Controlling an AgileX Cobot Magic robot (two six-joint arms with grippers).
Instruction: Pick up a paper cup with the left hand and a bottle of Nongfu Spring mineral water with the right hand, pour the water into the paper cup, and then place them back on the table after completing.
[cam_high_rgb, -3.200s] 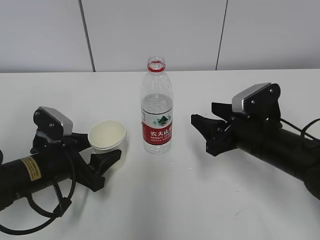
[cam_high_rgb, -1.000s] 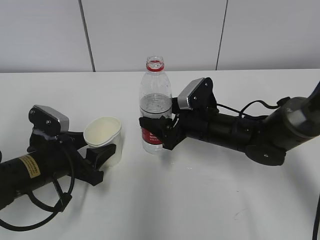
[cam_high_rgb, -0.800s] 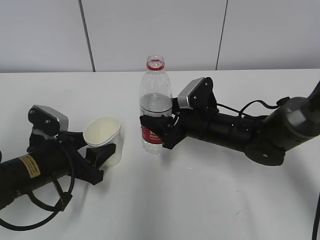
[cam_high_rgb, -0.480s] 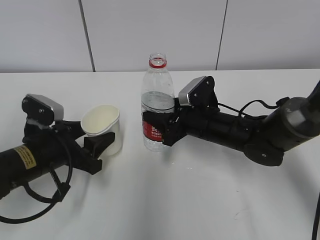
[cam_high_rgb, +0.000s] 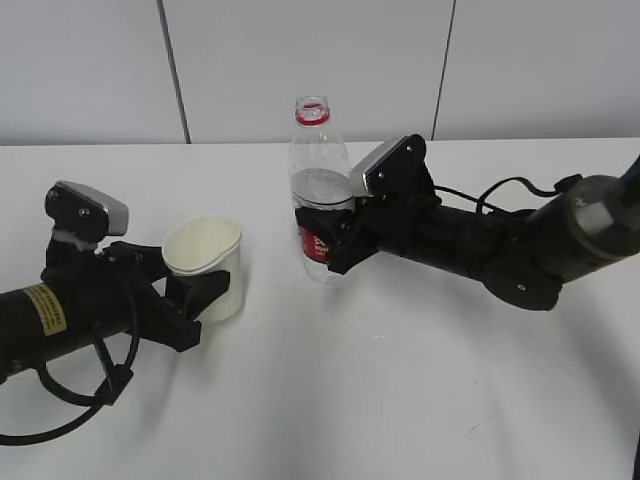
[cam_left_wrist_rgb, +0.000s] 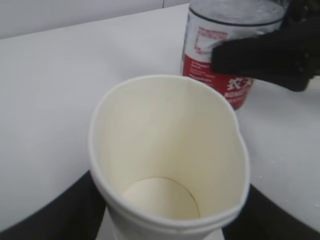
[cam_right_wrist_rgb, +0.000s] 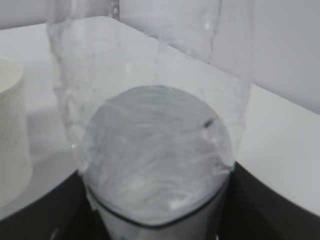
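Note:
The white paper cup stands upright and empty between the fingers of my left gripper, which is shut on it just above the white table. In the left wrist view the cup fills the frame and its rim is squeezed oval. My right gripper is shut on the red label of the clear, uncapped Nongfu Spring bottle, which is upright and about half full of water. The right wrist view shows the bottle close up between black fingers.
The bottle's red label shows just beyond the cup in the left wrist view, with the right gripper's finger across it. The cup's side is at the left edge of the right wrist view. A grey panelled wall stands behind the table.
My right gripper reached in from the right, closed on the bottle and shifted it slightly to the right. My left gripper raised the cup a little off the table.

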